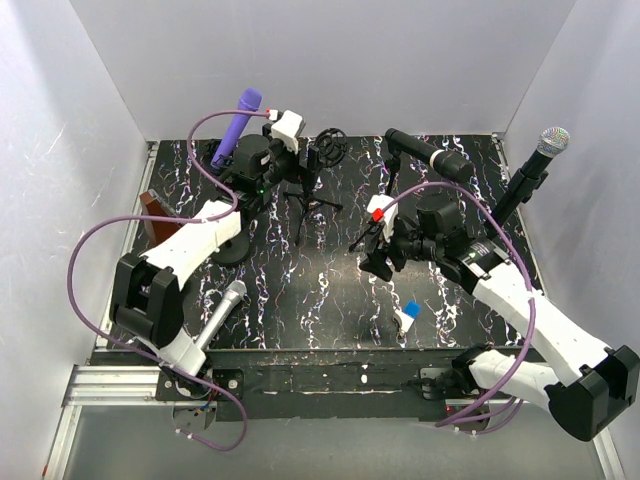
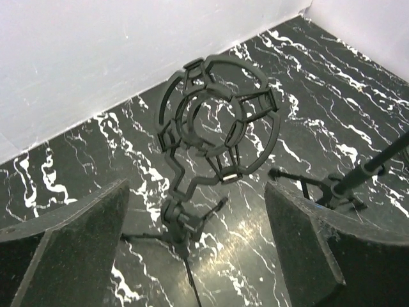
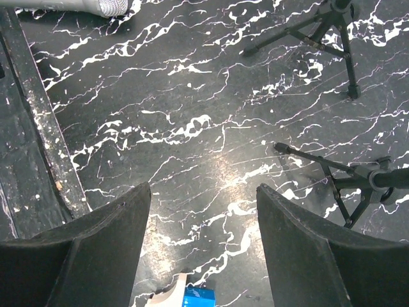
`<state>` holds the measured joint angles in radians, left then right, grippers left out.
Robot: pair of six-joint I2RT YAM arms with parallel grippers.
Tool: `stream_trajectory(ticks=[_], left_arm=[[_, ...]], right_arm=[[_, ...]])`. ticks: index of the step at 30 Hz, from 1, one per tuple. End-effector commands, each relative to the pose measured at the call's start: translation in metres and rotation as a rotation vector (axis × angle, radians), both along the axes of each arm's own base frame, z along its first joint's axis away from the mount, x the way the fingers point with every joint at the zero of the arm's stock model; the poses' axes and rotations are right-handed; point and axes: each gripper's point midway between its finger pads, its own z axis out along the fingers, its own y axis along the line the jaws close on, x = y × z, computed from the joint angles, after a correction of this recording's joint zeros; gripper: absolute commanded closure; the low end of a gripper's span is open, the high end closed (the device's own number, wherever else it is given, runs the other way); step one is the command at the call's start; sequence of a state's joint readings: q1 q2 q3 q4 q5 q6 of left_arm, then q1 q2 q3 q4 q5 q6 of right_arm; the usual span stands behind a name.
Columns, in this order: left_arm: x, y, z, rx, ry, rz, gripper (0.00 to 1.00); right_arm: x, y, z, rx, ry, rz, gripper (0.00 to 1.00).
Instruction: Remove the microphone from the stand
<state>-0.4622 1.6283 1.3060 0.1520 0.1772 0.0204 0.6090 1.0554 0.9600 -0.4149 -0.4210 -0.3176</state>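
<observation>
The left claw (image 2: 197, 192) is standing wide open, gripping nothing, its two dark pads (image 2: 70, 249) flanking the ring stand's tripod in view. Straight ahead at 12 o'clock in the left wrist view, beyond the pads and not touching them, the ring-shaped stand (image 2: 217, 121) is rising upright on its small tripod, with no microphone sitting in the ring. In the top view this ring is lying just beside the claw at 3 o'clock. The purple microphone (image 1: 243, 120) is leaning at 10 o'clock from the claw, close behind the wrist. Its lower end is sitting in a black holder. At 7 o'clock, well apart, the silver microphone (image 1: 222, 310) is lying flat on the bench.

The right claw (image 3: 203, 188) is also gaping open and hanging over bare bench. From it, the black microphone (image 1: 425, 152) is sitting tilted on its stand at 1 o'clock. The mesh-headed microphone (image 1: 540, 150) is pointing up at 2 o'clock near the right wall. A small blue-and-white piece (image 1: 408, 312) is lying near at 5 o'clock.
</observation>
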Motion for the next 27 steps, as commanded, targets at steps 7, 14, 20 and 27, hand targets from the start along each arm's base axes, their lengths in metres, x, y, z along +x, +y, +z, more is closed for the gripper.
stream_trajectory(ticks=[7, 14, 20, 27], left_arm=[[-0.094, -0.028, 0.059, 0.038, -0.053, -0.435, 0.12], [-0.130, -0.101, 0.073, -0.014, -0.011, -0.702, 0.14], [-0.108, -0.153, 0.057, -0.004, -0.029, -0.657, 0.18], [-0.079, -0.184, 0.056, -0.010, -0.059, -0.554, 0.25]], right_arm=[[-0.026, -0.022, 0.006, 0.011, 0.036, -0.048, 0.26], [-0.062, -0.038, 0.016, 0.129, 0.021, -0.050, 0.24], [-0.076, -0.062, 0.003, 0.100, 0.029, -0.123, 0.23], [-0.080, -0.075, -0.008, 0.087, 0.042, -0.176, 0.23]])
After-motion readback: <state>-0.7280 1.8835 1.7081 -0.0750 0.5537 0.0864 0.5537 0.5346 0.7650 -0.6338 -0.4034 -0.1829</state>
